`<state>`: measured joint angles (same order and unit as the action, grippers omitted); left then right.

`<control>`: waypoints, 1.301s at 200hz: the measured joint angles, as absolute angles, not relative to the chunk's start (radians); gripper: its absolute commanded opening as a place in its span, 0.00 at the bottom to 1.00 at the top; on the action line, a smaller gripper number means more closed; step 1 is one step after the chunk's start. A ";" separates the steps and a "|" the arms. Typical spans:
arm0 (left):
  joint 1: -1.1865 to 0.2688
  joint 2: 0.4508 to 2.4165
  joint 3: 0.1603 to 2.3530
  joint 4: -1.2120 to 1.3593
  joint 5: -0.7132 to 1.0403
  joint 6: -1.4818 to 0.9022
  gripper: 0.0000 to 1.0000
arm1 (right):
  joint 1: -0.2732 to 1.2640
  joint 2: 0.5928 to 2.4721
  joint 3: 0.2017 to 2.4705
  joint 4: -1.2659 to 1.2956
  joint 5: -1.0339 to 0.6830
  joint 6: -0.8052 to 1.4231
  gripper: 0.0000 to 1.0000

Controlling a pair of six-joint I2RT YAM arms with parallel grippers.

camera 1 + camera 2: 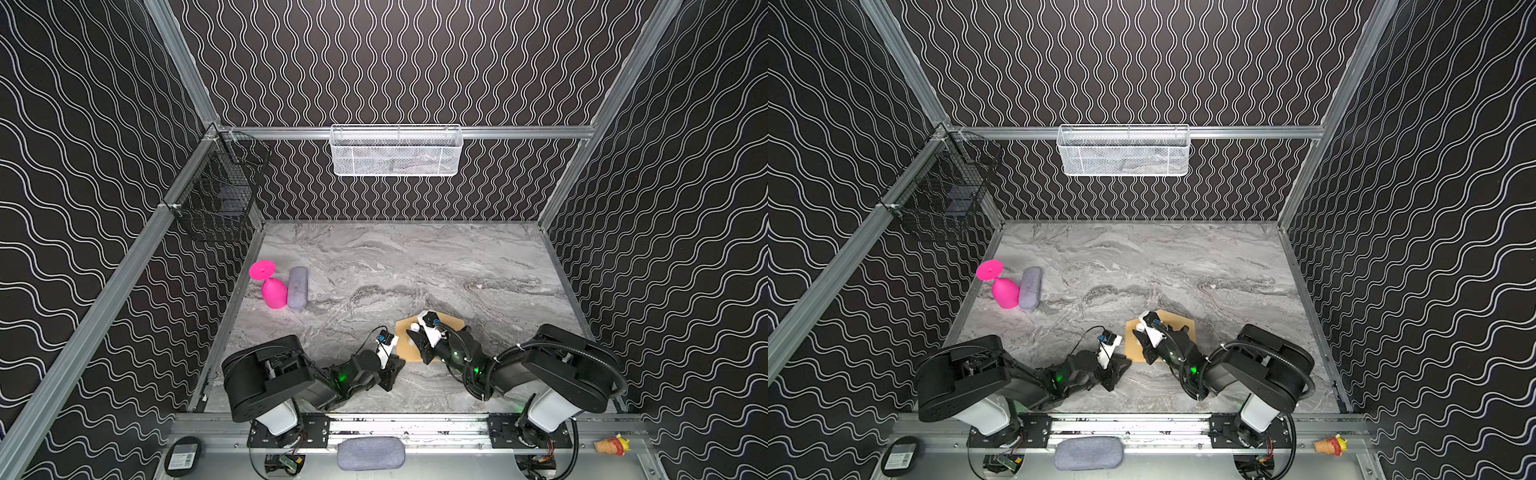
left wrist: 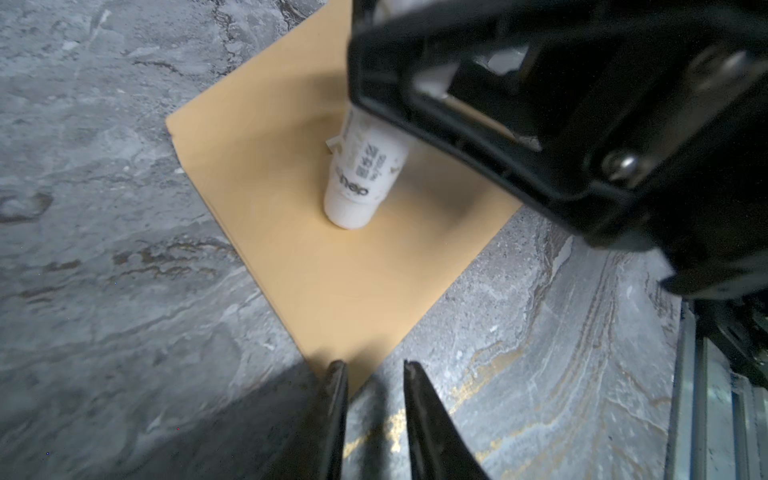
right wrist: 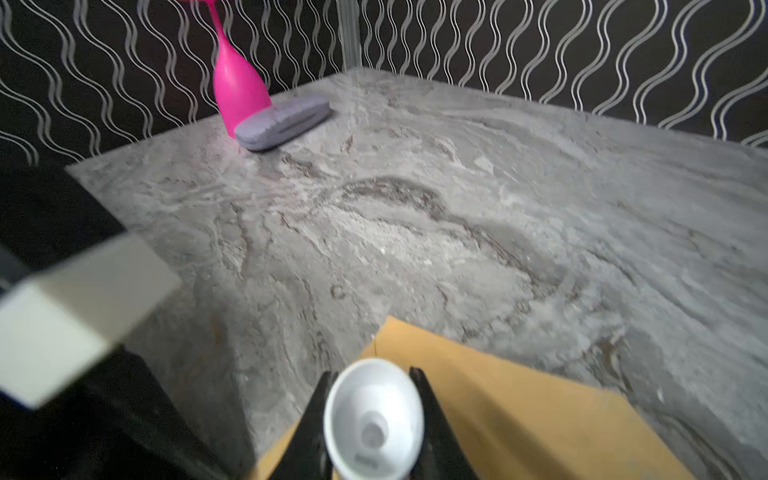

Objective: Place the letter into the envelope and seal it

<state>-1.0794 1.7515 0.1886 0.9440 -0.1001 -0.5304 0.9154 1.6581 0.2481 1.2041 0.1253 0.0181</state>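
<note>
Lying flat on the marble table, the envelope sits at lower centre in both top views, partly hidden under the right arm. The right gripper is clenched on a white tube, which leans with its lower end on the envelope's plain brown face. The left gripper hovers just beside the envelope's near corner, fingers a little apart, grasping nothing. At middle left of the top views a pink glass stands upside down, touching a grey case, both well apart from the envelope.
</note>
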 measured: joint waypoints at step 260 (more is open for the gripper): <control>-1.131 1.346 0.269 0.443 -0.142 -0.485 0.37 | 0.846 1.541 0.213 1.130 -0.117 0.075 0.00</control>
<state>-1.1309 1.3457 0.2691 0.4427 -0.1425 -0.4847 0.8463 1.5410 0.2134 1.1297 -0.1169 0.0753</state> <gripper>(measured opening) 0.389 0.252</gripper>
